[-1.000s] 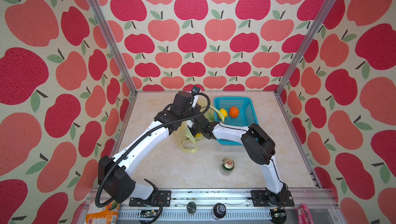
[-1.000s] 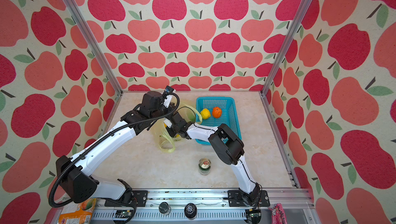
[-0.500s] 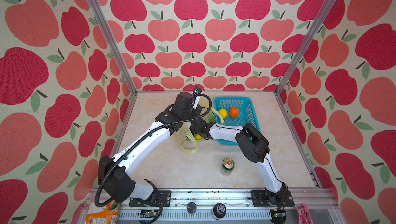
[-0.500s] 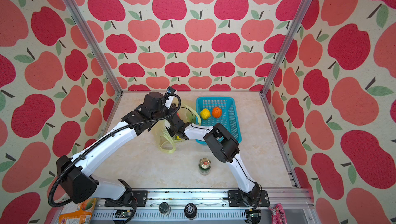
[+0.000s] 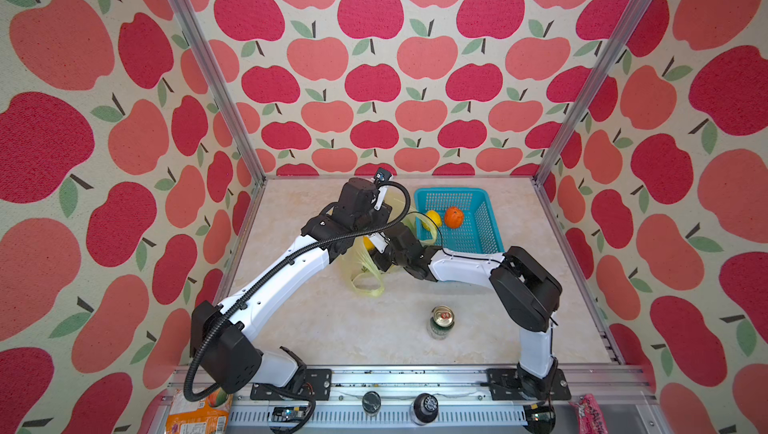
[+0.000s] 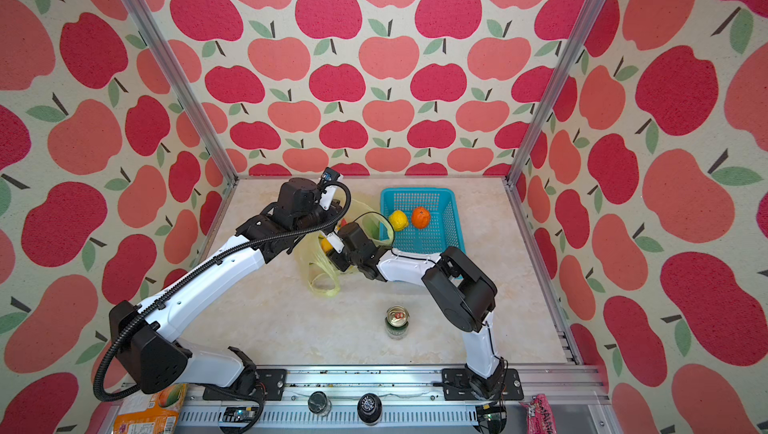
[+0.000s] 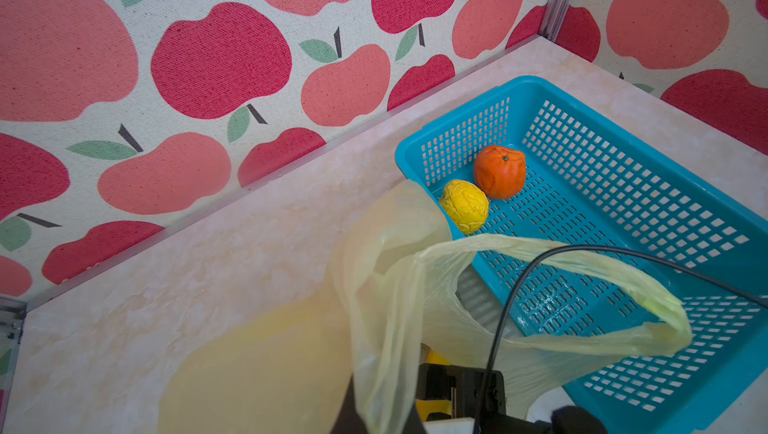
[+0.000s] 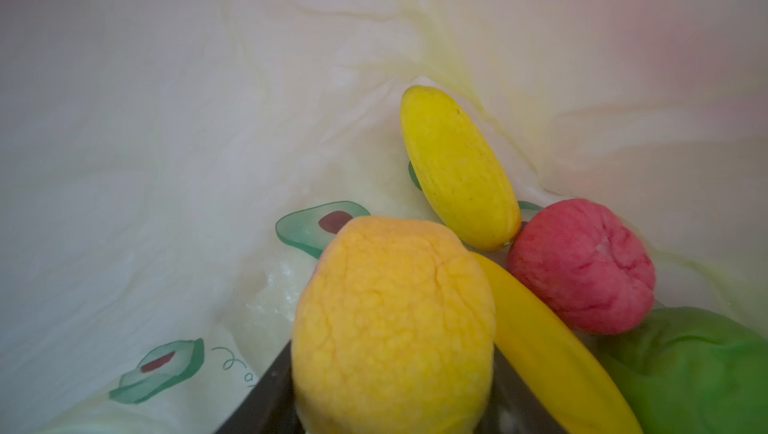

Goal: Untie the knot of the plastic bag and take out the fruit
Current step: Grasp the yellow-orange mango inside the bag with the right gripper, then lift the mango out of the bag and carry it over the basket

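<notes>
With plastic bag (image 7: 390,286) open and lemon (image 7: 464,206) and orange (image 7: 500,171) in basket (image 5: 451,192), left tool (image 7: 380,419) pinched shut on its rim while right tool (image 8: 392,390) clasped yellow-orange fruit (image 8: 395,307); four more lay inside.

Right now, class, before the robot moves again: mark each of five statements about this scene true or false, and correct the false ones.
1. The basket holds two fruits, a lemon and an orange. True.
2. The green can lies on its side. False: it stands upright.
3. The right gripper is inside the plastic bag, its jaws either side of a yellow-orange fruit. True.
4. That is the only fruit in the bag. False: a pink-red fruit, a green fruit and a long yellow fruit lie beside it.
5. The left gripper hangs open over the basket. False: it is shut on the bag's plastic.
</notes>
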Robot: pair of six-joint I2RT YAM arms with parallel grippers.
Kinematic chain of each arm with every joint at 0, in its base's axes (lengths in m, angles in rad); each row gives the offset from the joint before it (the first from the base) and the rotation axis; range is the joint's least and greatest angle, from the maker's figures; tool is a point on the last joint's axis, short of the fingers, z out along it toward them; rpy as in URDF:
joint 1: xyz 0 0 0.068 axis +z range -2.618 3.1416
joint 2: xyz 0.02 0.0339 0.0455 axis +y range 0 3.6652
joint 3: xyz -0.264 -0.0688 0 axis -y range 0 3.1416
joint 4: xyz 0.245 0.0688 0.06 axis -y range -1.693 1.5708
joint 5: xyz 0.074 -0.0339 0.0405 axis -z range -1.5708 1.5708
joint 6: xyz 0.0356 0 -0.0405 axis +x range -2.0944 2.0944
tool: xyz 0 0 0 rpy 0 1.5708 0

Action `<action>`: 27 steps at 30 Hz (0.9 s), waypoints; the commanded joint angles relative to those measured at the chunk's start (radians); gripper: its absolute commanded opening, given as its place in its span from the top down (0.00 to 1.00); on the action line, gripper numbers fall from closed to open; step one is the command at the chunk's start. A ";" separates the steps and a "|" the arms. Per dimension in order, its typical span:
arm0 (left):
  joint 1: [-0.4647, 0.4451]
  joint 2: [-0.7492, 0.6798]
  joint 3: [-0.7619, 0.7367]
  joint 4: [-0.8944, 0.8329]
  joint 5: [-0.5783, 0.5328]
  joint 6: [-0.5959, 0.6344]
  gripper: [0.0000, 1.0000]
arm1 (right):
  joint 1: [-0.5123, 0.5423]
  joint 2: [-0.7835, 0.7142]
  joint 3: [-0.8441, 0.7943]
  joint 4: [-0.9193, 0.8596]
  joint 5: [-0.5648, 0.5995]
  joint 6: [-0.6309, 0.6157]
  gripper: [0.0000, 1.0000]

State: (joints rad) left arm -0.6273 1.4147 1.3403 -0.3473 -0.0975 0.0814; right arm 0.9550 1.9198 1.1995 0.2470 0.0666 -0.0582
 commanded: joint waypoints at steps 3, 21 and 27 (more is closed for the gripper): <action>-0.002 0.004 0.028 0.012 -0.018 0.021 1.00 | -0.010 -0.087 -0.091 0.107 0.021 0.001 0.55; 0.003 0.011 0.029 0.011 -0.029 0.020 1.00 | -0.012 -0.569 -0.513 0.368 -0.067 -0.080 0.61; 0.006 0.012 0.031 0.008 -0.027 0.018 1.00 | -0.015 -0.789 -0.669 0.495 0.038 -0.059 0.64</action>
State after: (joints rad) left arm -0.6262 1.4181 1.3403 -0.3470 -0.1085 0.0814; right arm 0.9421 1.1923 0.5880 0.6537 0.0406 -0.1287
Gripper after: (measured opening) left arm 0.046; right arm 0.543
